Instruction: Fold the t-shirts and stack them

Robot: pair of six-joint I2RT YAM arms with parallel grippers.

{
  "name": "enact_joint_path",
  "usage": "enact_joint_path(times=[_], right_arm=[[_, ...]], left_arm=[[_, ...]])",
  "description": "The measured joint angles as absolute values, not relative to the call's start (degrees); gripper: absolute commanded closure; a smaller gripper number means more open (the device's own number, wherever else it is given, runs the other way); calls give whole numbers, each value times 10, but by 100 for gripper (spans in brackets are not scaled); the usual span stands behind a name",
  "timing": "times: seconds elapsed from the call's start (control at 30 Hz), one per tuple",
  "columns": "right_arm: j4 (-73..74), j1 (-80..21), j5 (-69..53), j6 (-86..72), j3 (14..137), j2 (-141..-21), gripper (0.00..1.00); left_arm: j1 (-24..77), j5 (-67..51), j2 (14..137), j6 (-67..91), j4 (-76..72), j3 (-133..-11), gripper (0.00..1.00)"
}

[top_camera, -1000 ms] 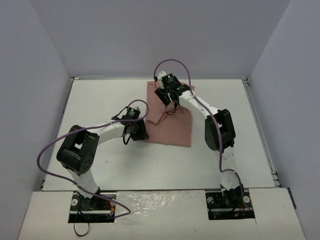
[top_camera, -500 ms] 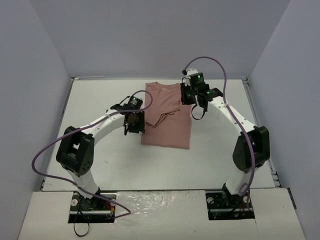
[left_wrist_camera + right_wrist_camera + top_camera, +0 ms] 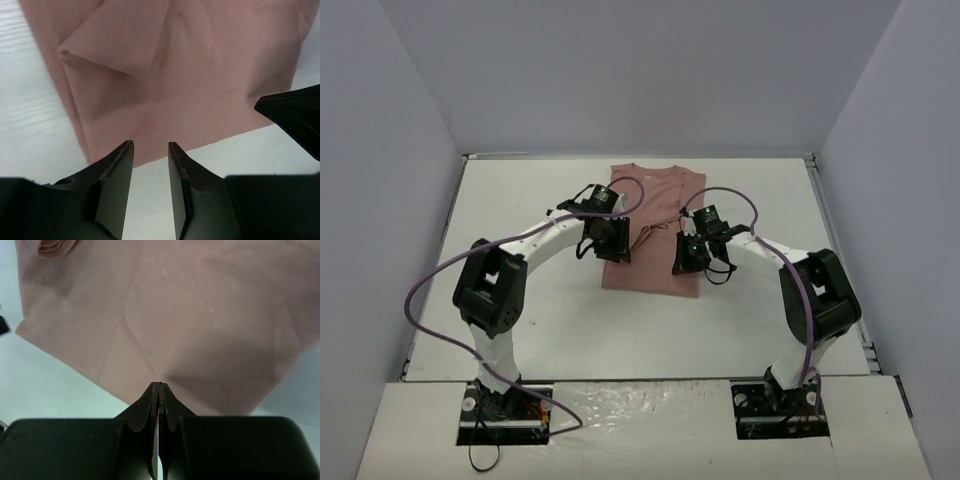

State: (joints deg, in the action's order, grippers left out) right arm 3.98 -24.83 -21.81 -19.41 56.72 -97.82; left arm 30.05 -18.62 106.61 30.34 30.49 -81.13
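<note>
The dusty-pink t-shirt (image 3: 655,215) lies flat on the white table, folded into a long narrow rectangle with a sleeve flap (image 3: 120,40) on top. My left gripper (image 3: 617,240) sits at its left edge, low over the table. It stands open (image 3: 148,150), with only bare table between the fingers and the cloth's edge just past the tips. My right gripper (image 3: 686,255) is at the shirt's near right part. It is shut (image 3: 158,386), tips pressed together over the cloth's edge (image 3: 200,315), and no fabric shows between them. No print shows.
The white table (image 3: 520,200) is boxed in by grey walls at the back and both sides. Purple cables loop above each arm. A black part of the right arm (image 3: 295,115) shows at the right of the left wrist view.
My right gripper swung from the shirt's far end to its near right edge and closed. The raised fabric now lies flat. My left gripper shifted a little farther along the left edge.
</note>
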Motion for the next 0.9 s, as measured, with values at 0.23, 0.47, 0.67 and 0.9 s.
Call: enact_joint_path(times=[0.23,0.47,0.67,0.9], right_arm=[[-33,-248,-243,-203,545,-1022,100],[-69,-247,-264,-211,538,-1029,100],[-80,-247,-265,-212,536,-1031,100],[-105,-246,-269,-212,523,-1029,100]], left_arm=[[330,-223,1135,315,283,-829,69],[336,-211,1190,319,263,-876,69],[334,-164,1215,307,265,-920,69],[309,-126,1227,279,272,-949,69]])
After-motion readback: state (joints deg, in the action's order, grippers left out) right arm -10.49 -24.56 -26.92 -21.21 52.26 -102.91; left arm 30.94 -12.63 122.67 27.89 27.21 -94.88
